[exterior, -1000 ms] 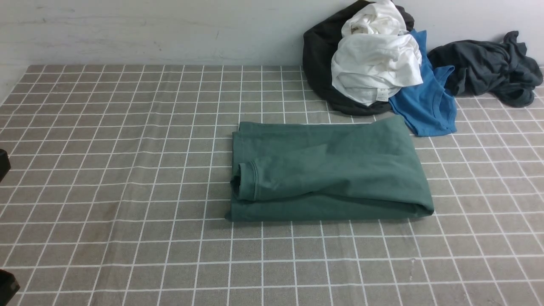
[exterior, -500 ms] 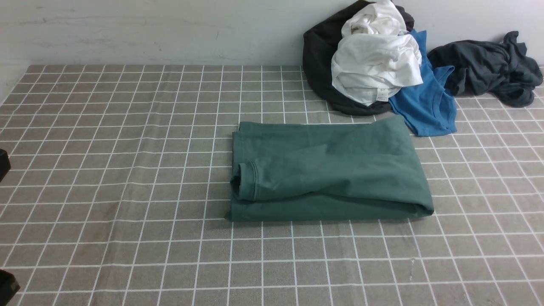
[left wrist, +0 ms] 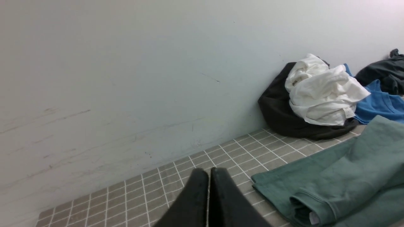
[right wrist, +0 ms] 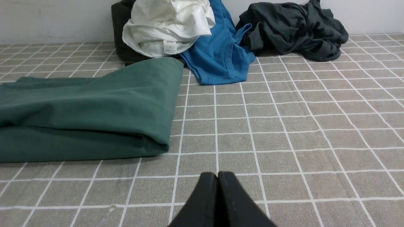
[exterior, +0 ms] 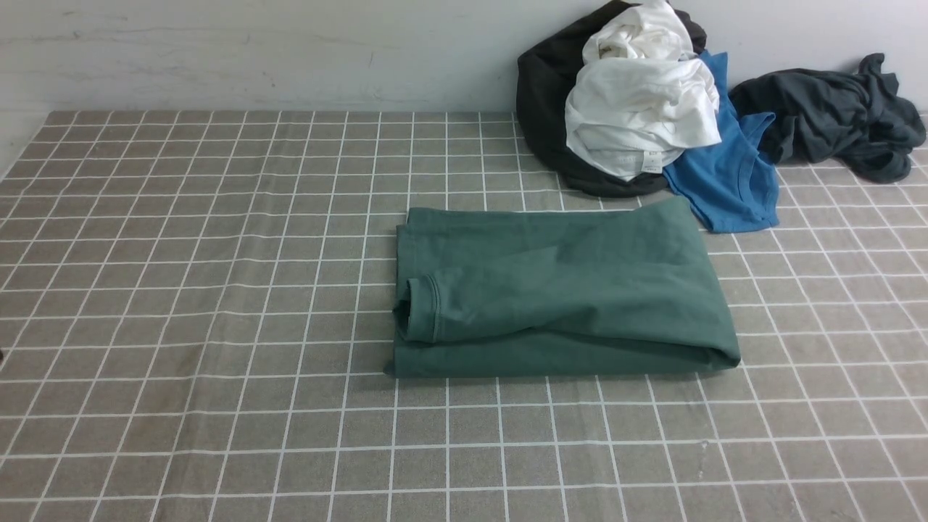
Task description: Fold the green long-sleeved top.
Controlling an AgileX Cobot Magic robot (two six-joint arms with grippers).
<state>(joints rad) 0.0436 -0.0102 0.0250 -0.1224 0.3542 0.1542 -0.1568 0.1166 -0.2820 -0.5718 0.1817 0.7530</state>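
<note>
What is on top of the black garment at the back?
White cloth, bunched up with a label showing, lies over the black garment. Whatever part of the black garment sits beneath the white cloth is covered and cannot be seen.

Folded top (exterior: 565,297) on the surface (exterior: 217,435); behind it, rightward, clothes pile (exterior: 641,109); farther right, crumpled garment (exterior: 834,116).
</note>
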